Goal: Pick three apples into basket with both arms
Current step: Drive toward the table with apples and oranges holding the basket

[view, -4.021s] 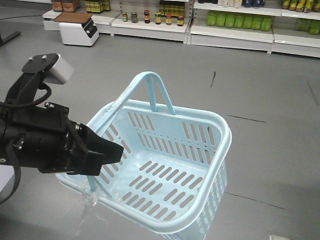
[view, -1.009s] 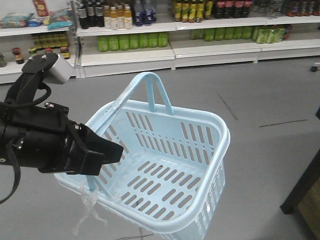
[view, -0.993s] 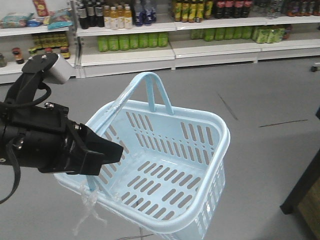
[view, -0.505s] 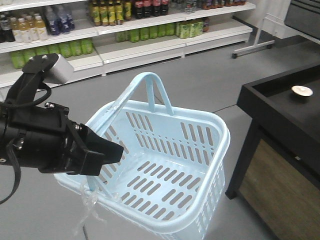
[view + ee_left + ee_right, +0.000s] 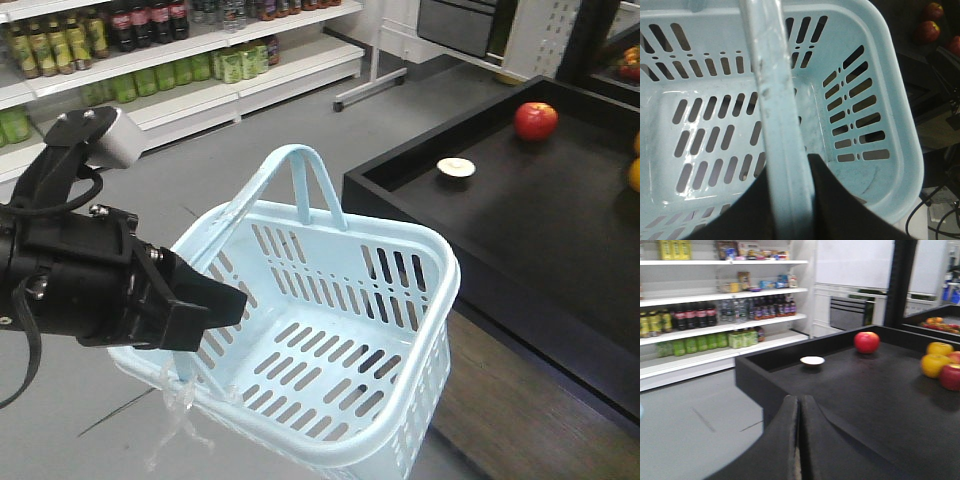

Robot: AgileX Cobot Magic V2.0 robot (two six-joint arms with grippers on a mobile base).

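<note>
My left gripper (image 5: 212, 308) is shut on the swing handle (image 5: 771, 95) of the pale blue basket (image 5: 345, 455), which hangs empty and tilted in front of me. In the left wrist view the handle runs between the black fingers (image 5: 837, 205) of the left gripper (image 5: 790, 200). One red apple (image 5: 537, 120) lies on the black table (image 5: 540, 250) at the right, also seen as the apple (image 5: 867, 342) in the right wrist view. Another red apple (image 5: 951, 377) sits at that view's right edge. Two dark red apples (image 5: 929, 31) show past the basket's corner. My right gripper (image 5: 799, 400) is shut, empty, short of the table's corner.
A small white dish (image 5: 456, 167) sits near the table's raised near edge. Yellow apples (image 5: 935, 365) lie beside the red one at the right. Shelves of bottles (image 5: 130, 40) line the back wall. Grey floor (image 5: 685, 420) lies left of the table.
The whole view has swung: the shelves slid left and the black table with the apple and dish came closer on the right. The basket stays held in the same place in view.
</note>
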